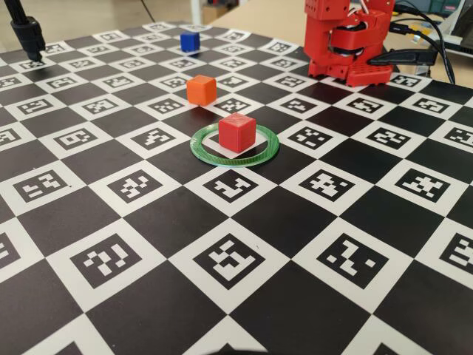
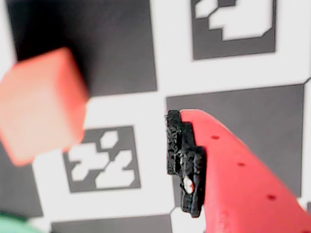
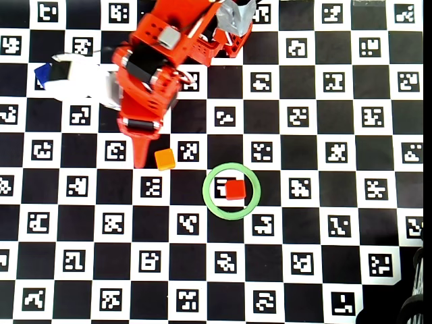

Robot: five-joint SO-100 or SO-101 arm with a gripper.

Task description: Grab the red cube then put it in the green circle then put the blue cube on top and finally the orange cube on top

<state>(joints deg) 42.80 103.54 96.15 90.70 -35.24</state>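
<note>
Red cube (image 3: pixel 235 189) already sat inside the green circle (image 3: pixel 210 202) mid-table, so we judged our claw (image 3: pixel 140 160), spread or not we couldn't tell, misplaced beside the orange cube (image 3: pixel 165 159).

Red cube (image 3: pixel 235 189) inside green circle (image 3: pixel 231 191) — orange cube (image 3: pixel 165 159) beside gripper (image 3: pixel 140 158), outside ring

Checkered marker board (image 1: pixel 111 214) w/ green circle (image 1: pixel 203 155) round red cube (image 1: pixel 236 132); orange cube (image 1: pixel 201 89), blue cube (image 1: pixel 190 41) apart.
</note>
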